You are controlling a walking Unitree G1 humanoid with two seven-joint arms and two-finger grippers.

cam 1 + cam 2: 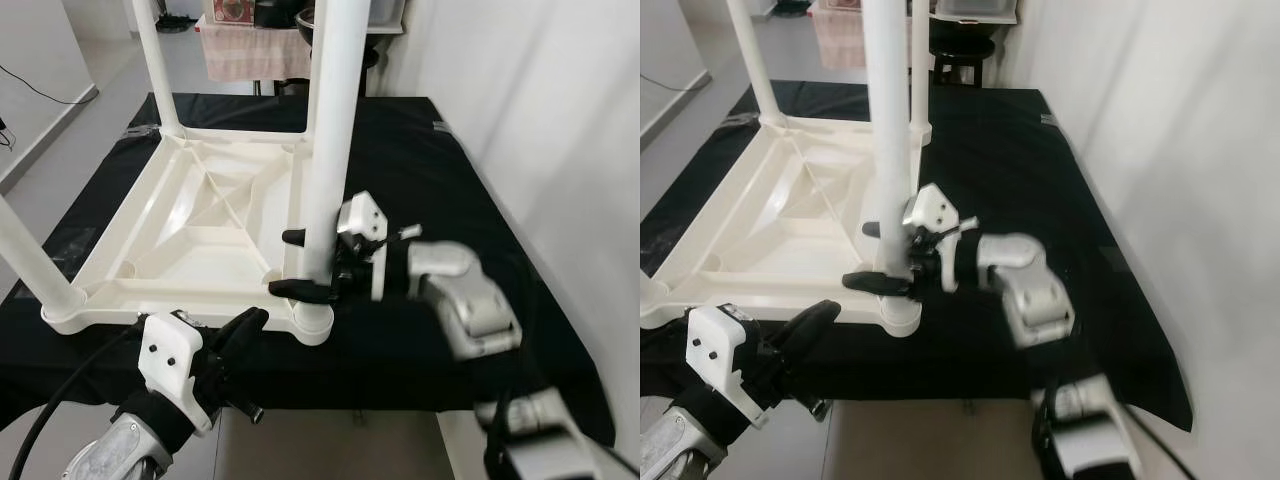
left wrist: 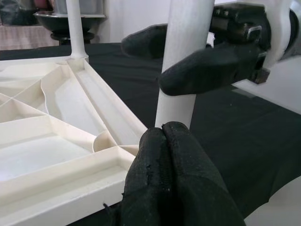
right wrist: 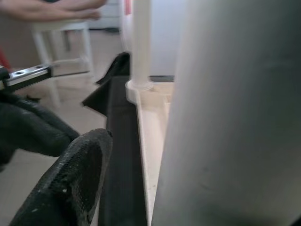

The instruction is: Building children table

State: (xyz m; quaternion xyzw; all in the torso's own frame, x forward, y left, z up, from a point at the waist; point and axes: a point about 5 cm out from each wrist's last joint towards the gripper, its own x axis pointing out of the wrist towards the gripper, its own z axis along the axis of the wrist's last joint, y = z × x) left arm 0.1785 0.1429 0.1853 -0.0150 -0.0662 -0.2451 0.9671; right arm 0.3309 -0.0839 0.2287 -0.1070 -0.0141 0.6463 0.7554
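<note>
we see the white children's table (image 1: 190, 235) lying upside down on a black cloth (image 1: 420, 170) that covers the bench, its ribbed underside facing up and its near edge along the bench's near edge. white legs stand up from its corners: one at the far left corner (image 1: 155, 60), one at the near left corner (image 1: 30, 260), and the near right leg (image 1: 330, 130) rising from its round socket (image 1: 312, 322) close to the bench's near edge. our right gripper (image 1: 300, 265) reaches in from the right and is open around this near right leg just above the socket, one black finger on each side of the tube. our left gripper (image 1: 240, 335) sits at the bench's near edge, just left of the socket, its two fingers (image 2: 174, 165) pressed together with nothing between them, tips near the base of that leg.
</note>
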